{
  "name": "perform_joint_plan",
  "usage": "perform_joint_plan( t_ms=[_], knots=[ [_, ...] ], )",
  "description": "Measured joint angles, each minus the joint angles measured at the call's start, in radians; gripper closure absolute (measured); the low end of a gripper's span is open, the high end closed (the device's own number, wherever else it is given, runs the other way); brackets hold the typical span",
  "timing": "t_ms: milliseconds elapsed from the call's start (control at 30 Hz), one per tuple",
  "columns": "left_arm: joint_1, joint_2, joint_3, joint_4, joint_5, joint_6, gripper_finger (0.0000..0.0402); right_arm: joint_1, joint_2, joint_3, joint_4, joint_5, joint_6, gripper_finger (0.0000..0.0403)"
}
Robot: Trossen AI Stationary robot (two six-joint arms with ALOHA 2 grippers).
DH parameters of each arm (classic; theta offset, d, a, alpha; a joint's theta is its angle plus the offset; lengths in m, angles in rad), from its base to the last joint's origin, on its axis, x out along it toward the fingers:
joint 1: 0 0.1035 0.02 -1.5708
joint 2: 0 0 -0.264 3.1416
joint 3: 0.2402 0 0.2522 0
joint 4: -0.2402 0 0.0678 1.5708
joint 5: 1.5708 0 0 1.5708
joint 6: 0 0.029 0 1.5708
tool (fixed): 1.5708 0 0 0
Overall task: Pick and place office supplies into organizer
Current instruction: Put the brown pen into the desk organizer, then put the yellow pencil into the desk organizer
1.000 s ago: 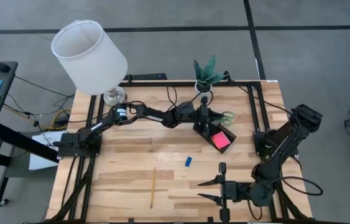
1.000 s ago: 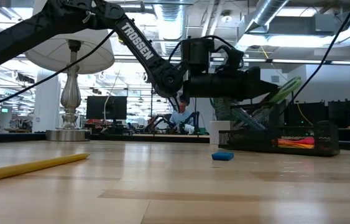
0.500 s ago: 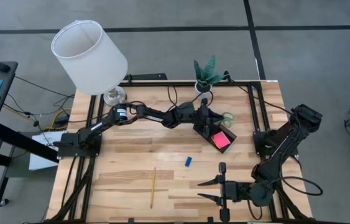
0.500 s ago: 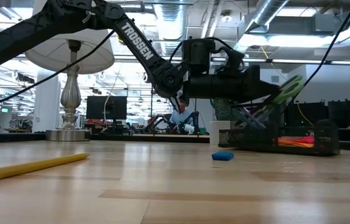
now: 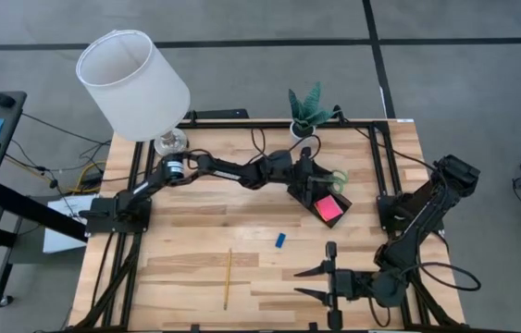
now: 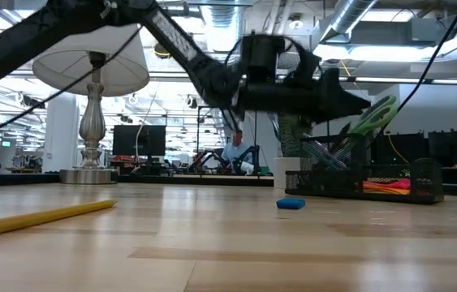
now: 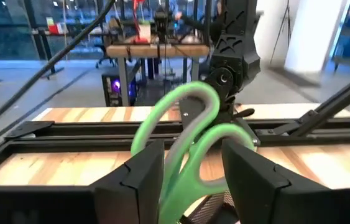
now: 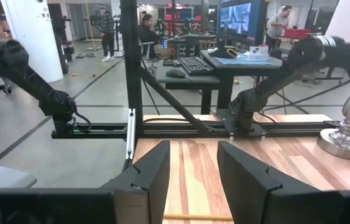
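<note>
Left arm stretched across counter [image 5: 195, 250], left end effector [image 7: 190, 171] above organizer [image 5: 320, 199], fingers apart around green scissors [image 7: 190, 146]; blades hidden. Right end effector [image 5: 308, 283] parted, empty, high over counter front; eraser [image 5: 279, 240], pencil [image 5: 227, 277] loose.

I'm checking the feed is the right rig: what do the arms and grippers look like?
Both arms are dark, slim and jointed, with black cables running along the links. The left gripper has two broad, matte black fingers with angular, faceted faces. The right gripper shows the same blocky black pair. From above, the right gripper ends in two thin pointed prongs.
</note>
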Motion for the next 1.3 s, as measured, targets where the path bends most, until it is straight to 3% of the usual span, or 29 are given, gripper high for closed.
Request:
perform_joint_plan(
  t_ms=[267,533,633,767,867,1133,1200,1300],
  knots=[
    [-0.026,-0.232,0.000,-0.423,-0.010,0.149,0.0261,0.005,0.000,0.000,-0.023,0.000,0.017,0.0276],
    [-0.103,-0.618,0.000,-1.003,-0.123,0.325,0.0278,0.000,0.005,0.000,-0.255,0.049,0.275,0.0276],
    [-0.146,-0.748,0.002,-1.137,-0.193,0.306,0.0283,-0.037,0.012,0.000,-0.367,0.126,0.418,0.0276],
    [-0.201,-0.888,0.002,-1.324,-0.307,0.179,0.0285,-0.142,0.049,0.002,-0.376,0.094,0.571,0.0276],
    [-0.240,-0.966,0.002,-1.477,-0.347,0.109,0.0285,-0.228,0.122,0.001,-0.306,-0.032,0.515,0.0276],
    [-0.371,-1.001,0.001,-1.870,-0.374,-0.080,0.0285,-0.420,0.345,0.000,0.080,-0.714,0.207,0.0276],
    [-0.425,-0.984,0.001,-1.921,-0.438,-0.162,0.0285,-0.457,0.369,0.000,0.145,-0.798,0.119,0.0276],
    [-0.516,-0.955,0.000,-1.967,-0.566,-0.285,0.0285,-0.501,0.390,0.000,0.180,-0.841,-0.043,0.0276]
  ],
)
